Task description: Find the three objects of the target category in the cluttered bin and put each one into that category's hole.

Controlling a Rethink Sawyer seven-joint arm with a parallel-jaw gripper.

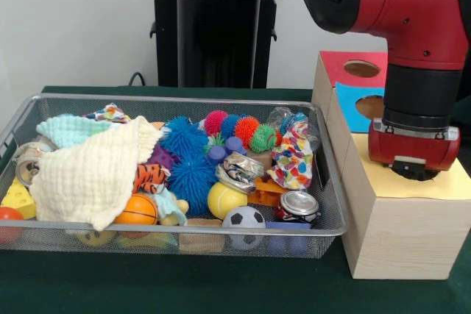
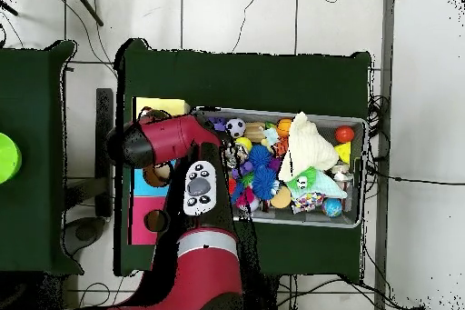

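A wire mesh bin [image 1: 335,226] holds a jumble of toys. Among them are two blue spiky balls [image 1: 184,140], smaller pink, orange and green spiky balls [image 1: 246,129], a yellow ball [image 1: 224,199], a small soccer ball [image 1: 243,218], an orange basketball [image 1: 137,210] and crushed cans [image 1: 298,204]. A pale yellow cloth [image 1: 92,174] covers the bin's left part. My gripper [image 1: 413,170] hangs outside the bin, low over the yellow panel [image 1: 449,182] of the wooden box; its tip is dark and hides that panel's hole. In the overhead view the arm [image 2: 173,138] covers part of the box.
The wooden box [image 1: 397,237] stands right of the bin, with a blue panel [image 1: 357,104] and a red panel [image 1: 353,64] behind the yellow one, each with a round hole. A patterned cloth [image 1: 293,159] and a yellow cheese wedge [image 1: 16,200] lie in the bin.
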